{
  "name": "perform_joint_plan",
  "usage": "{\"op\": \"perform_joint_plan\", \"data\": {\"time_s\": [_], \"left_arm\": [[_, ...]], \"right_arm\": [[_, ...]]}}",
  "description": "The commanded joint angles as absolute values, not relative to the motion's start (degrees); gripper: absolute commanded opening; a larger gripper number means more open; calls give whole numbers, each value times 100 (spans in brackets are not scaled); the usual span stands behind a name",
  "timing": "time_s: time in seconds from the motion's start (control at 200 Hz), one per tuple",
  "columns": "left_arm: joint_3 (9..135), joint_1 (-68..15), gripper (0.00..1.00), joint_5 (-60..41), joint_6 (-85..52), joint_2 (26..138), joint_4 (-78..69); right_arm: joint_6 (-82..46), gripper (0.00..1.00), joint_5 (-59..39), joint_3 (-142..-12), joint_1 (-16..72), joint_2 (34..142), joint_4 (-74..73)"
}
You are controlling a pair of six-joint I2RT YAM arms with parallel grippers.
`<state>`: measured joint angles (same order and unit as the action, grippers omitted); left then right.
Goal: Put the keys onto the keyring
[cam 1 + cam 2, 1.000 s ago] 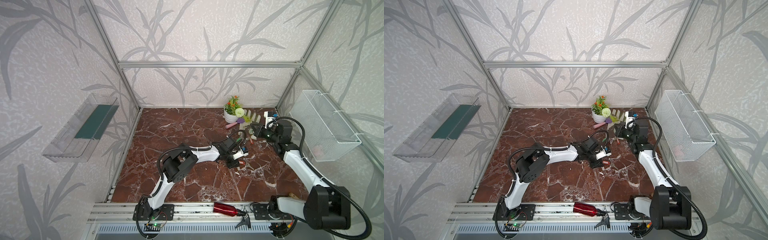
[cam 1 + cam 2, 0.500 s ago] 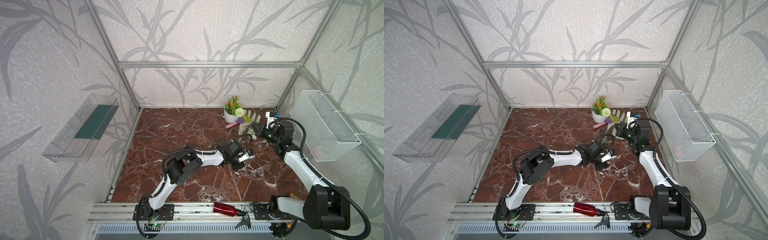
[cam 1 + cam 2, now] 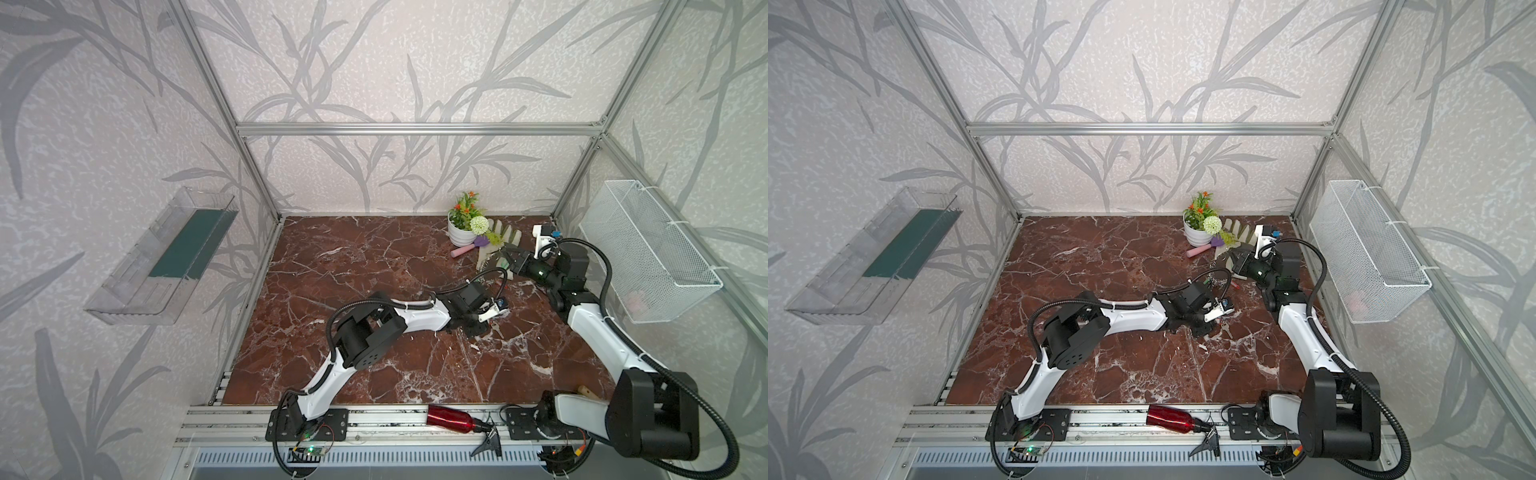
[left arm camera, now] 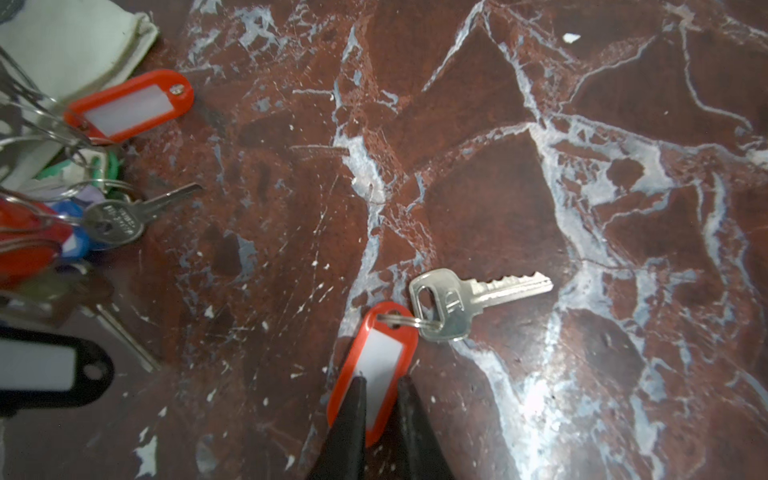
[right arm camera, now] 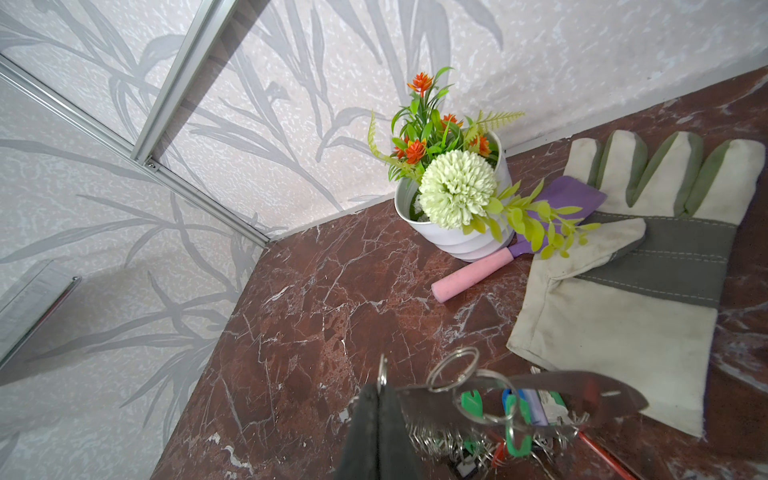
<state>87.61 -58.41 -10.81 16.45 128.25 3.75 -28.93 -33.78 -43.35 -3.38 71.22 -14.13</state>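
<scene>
left hand (image 4: 382, 380) pinches red tag (image 4: 376, 353) of silver key (image 4: 457, 303); right hand (image 5: 376, 388) clamps ring-edged keyring (image 5: 561, 384).

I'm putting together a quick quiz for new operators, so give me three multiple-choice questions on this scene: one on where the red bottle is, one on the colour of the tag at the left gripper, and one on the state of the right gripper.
1. Where does the red bottle lie? A in the wire basket; B on the front rail; C beside the flower pot.
2. What colour is the tag at the left gripper's fingers? A red-orange; B black; C green.
3. How is the right gripper? A wide open; B shut on nothing; C shut on the keyring.

Answers: B, both top views show it lying on the rail. A, the left wrist view shows red-orange plastic around a white window. C, the right wrist view shows its closed fingers holding the keyring.
</scene>
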Motion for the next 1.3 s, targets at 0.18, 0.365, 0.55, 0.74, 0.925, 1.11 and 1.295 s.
{"op": "perform_joint_plan", "data": {"time_s": [0.18,0.365,0.55,0.74,0.925,1.11,1.295], "left_arm": [[8141,-5870,14,-724,1611,12576,1531],[7613,-5836,15,-755,1384,12143,1591],[7072,-5693,15,-476,1201,11784,1595],[6730,-5361,16,-440,908,11430,2048],[6315,-5327,19,-507,905,11081,2209],[6372,-5375,30,-875,1018,10636,2097],[6142,-5333,41,-1236,1663,9880,1923]], "right_arm": [[-2971,0,-3533,-4276,-386,6883,-1808],[-2971,0,-3551,-4261,-391,6855,-1809],[-2997,0,-3586,-4259,-387,6899,-1854],[-2989,0,-3613,-4273,-387,6872,-1843],[-3036,0,-3640,-4210,-387,6851,-1916],[-3095,0,-3730,-4219,-387,6860,-1977],[-3025,0,-3779,-4229,-387,6712,-1787]]}}
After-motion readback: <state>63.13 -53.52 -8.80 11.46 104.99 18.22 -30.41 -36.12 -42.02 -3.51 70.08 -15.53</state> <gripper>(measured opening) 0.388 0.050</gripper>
